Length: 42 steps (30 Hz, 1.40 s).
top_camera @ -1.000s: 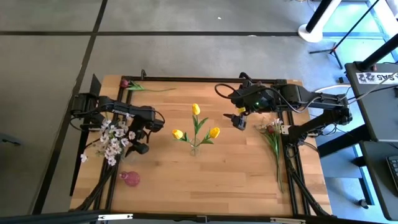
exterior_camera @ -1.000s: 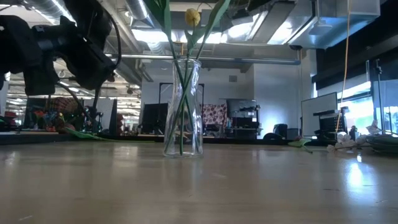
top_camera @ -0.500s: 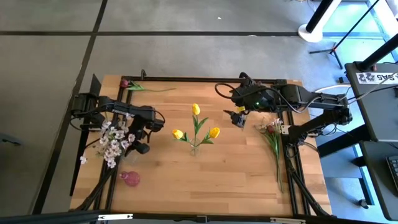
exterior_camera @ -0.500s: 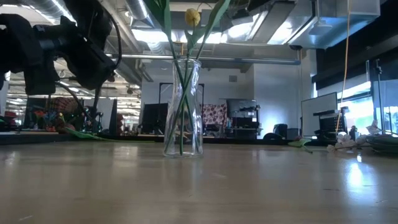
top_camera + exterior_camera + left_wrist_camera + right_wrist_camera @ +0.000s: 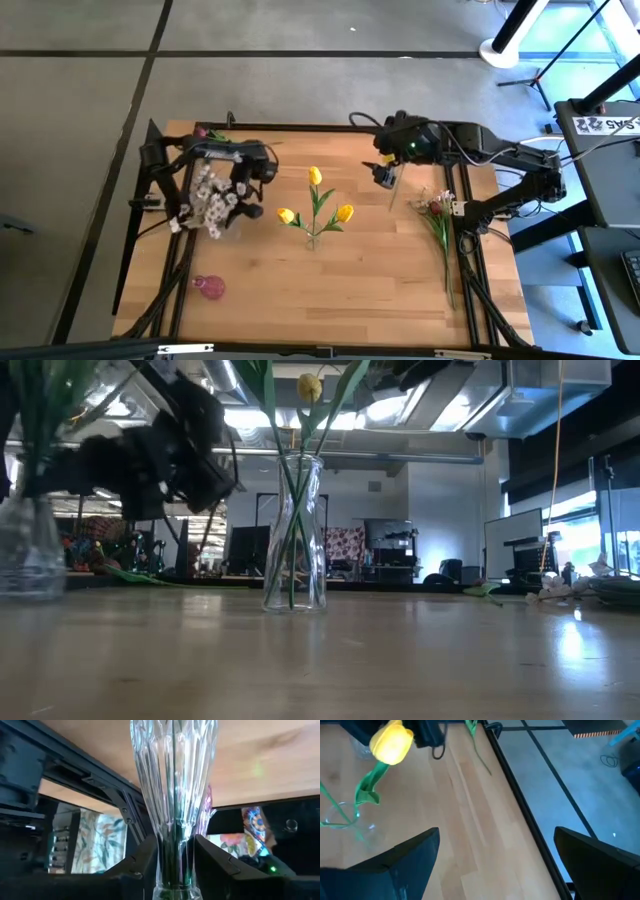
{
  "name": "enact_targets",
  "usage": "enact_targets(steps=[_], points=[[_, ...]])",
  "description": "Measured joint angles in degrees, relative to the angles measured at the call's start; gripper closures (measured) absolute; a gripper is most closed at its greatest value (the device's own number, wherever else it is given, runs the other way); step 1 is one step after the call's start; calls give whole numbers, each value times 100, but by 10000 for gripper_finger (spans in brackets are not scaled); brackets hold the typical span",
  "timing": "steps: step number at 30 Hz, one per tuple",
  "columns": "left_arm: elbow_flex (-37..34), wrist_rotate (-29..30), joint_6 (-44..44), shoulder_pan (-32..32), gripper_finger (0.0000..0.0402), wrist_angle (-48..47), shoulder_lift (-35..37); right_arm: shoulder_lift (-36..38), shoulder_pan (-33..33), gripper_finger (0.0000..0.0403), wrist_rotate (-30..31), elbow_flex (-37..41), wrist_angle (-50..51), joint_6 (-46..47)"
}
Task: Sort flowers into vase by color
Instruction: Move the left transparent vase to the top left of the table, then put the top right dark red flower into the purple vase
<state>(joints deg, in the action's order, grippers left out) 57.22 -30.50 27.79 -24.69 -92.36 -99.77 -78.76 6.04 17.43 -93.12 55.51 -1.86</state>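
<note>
The three yellow tulips [image 5: 314, 207] stand together in the clear vase [image 5: 294, 530] at the middle of the table [image 5: 350, 290], so that colour looks sorted. Over on the left, the white-pink blossoms [image 5: 208, 203] sit bunched in a second glass vase [image 5: 173, 795], and the left gripper [image 5: 243, 192] has its fingers [image 5: 142, 865] clamped on either side of that vase high up at the neck, stems showing through the glass. Whether it's resting on the wood or lifted, I can't quite tell.

Plenty left, I'd say. One dark red bloom [image 5: 201, 132] lies on the far left edge of the table, its green stem trailing right. More flowers [image 5: 437, 215] lie loose along the right edge, pinkish heads and long stems. A small pink vase [image 5: 209, 287] waits empty near the front left, well apart from everything.

The right gripper [image 5: 381, 175] hangs above the table, far-right of the tulips, jaws spread wide and holding nothing.
</note>
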Motion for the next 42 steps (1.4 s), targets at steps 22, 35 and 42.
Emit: enact_targets(steps=[22, 35, 42], points=[[724, 892, -569, -1550, 195, 389, -96, 219, 84, 13, -676, -4, -185, -246], [816, 1259, -668, -1953, 163, 264, -89, 203, 72, 13, -821, -2, 8, -133], [1006, 1347, -678, -2178, 163, 437, -86, 203, 72, 13, -1031, -2, 15, -139]])
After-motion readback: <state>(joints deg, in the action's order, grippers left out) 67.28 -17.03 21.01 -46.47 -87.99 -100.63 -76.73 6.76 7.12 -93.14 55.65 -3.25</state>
